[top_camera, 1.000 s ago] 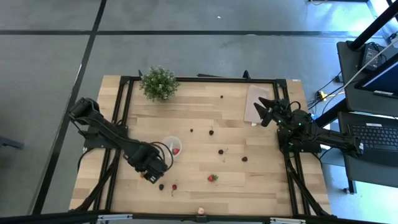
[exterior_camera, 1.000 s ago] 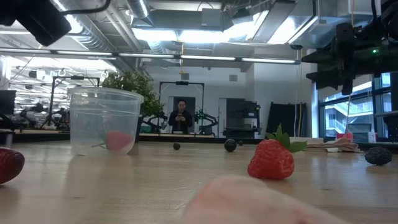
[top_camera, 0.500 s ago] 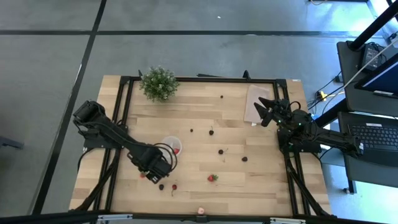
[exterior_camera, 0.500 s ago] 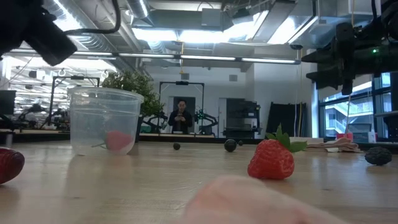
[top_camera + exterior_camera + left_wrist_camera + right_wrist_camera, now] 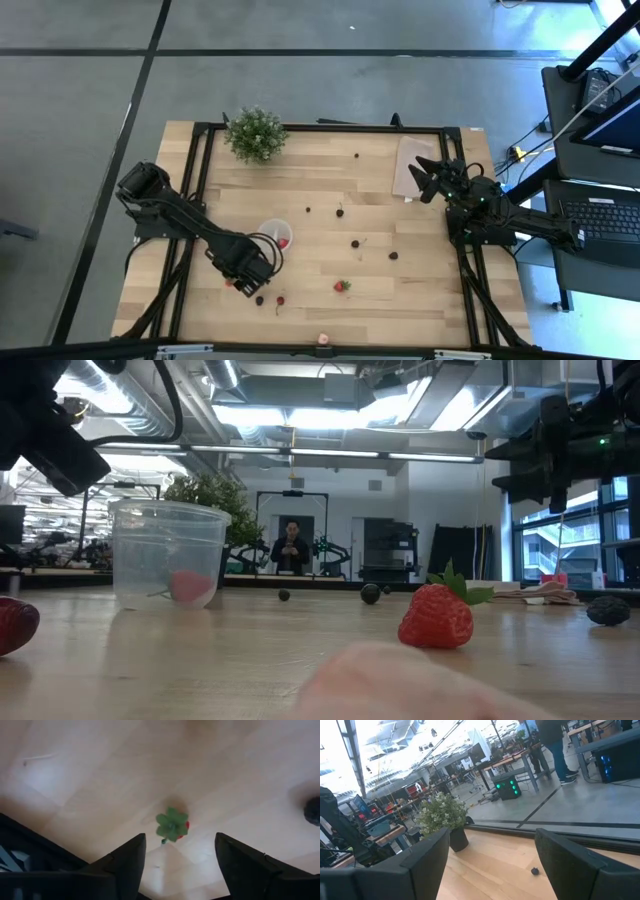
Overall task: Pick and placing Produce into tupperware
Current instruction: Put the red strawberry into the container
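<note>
A small strawberry (image 5: 173, 824) with a green top lies on the wooden table, near the near left corner (image 5: 231, 283). My left gripper (image 5: 180, 840) hangs open just above it, pointing steeply down, one finger on either side and touching nothing (image 5: 243, 272). The tupperware (image 5: 275, 235), a round translucent cup, stands just beyond it with one red strawberry inside (image 5: 168, 555). More produce lies scattered: a strawberry (image 5: 342, 286), two dark berries (image 5: 259, 299) close by, and others mid-table. My right gripper (image 5: 425, 176) waits open at the far right.
A bushy potted plant (image 5: 255, 134) stands at the far left edge. A flat beige sheet (image 5: 410, 160) lies at the far right, under my right gripper. A dark berry (image 5: 312, 810) lies close to my left gripper. A pale pink thing (image 5: 323, 340) sits at the near edge.
My left gripper has come down toward the table beside the cup; in the low view its arm has sunk at the left. Cup and produce have kept their places.
</note>
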Motion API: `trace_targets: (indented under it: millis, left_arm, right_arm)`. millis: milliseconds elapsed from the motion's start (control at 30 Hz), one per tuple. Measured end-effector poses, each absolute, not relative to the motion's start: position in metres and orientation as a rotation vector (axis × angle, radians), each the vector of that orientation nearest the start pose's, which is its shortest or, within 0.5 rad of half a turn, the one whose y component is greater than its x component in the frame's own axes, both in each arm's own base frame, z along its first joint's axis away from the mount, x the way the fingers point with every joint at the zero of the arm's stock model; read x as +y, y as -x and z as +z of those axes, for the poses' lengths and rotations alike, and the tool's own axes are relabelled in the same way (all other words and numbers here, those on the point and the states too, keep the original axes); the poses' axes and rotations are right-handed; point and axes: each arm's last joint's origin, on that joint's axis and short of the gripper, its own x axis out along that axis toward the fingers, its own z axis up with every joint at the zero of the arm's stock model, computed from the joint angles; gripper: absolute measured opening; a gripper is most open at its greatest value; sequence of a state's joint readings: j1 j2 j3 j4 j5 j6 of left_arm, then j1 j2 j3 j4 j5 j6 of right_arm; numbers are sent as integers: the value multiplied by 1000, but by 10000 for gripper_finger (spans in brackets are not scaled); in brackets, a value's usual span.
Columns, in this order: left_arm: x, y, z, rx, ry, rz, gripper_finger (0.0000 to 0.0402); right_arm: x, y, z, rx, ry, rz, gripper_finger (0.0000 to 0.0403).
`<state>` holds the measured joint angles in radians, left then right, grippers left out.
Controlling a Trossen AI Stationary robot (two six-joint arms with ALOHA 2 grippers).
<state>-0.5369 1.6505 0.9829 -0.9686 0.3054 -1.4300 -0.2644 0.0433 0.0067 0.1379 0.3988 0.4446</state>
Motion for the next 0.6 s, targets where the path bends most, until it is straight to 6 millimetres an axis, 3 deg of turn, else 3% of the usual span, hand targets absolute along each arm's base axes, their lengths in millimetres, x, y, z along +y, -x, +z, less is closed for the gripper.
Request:
trace_targets:
  millis: [267, 600]
  left_arm:
    - [-143, -223, 167, 1747, 830, 638, 192]
    - [-142, -223, 167, 1720, 811, 653, 182]
  right_arm:
    - [-36, -91, 175, -248, -435, -629, 295]
    - [-36, -91, 175, -247, -435, -629, 295]
